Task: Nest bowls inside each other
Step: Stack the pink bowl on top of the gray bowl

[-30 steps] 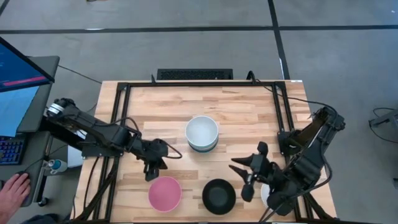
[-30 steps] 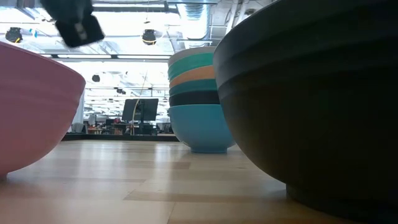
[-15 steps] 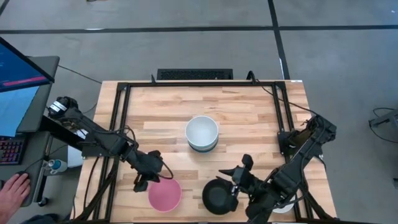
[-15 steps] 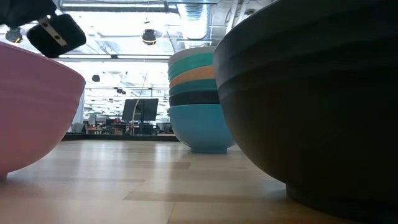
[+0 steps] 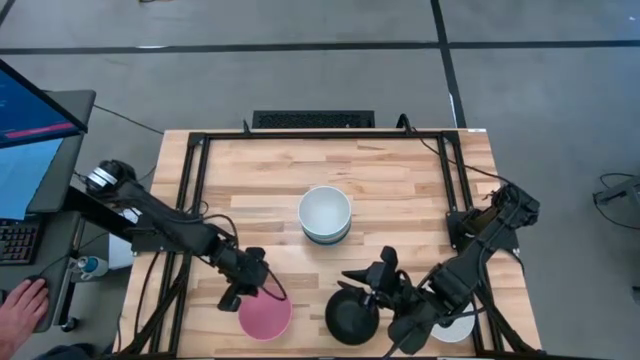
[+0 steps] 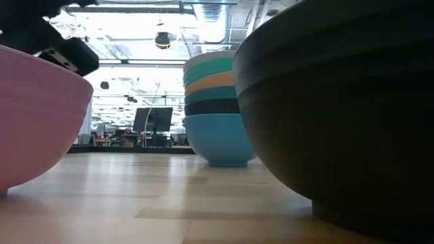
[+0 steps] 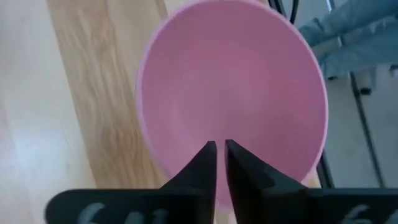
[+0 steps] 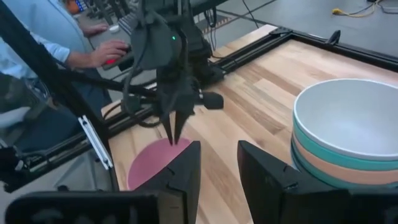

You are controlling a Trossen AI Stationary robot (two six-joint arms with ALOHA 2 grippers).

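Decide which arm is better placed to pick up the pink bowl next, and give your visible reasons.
Left. The left gripper hangs right at the rim of the pink bowl, fingers nearly shut. The right gripper is open beside the black bowl, with that bowl lying between it and the pink one.

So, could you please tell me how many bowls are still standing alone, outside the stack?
3: the pink bowl at the front left, the black bowl beside it, and a white bowl partly hidden under the right arm.
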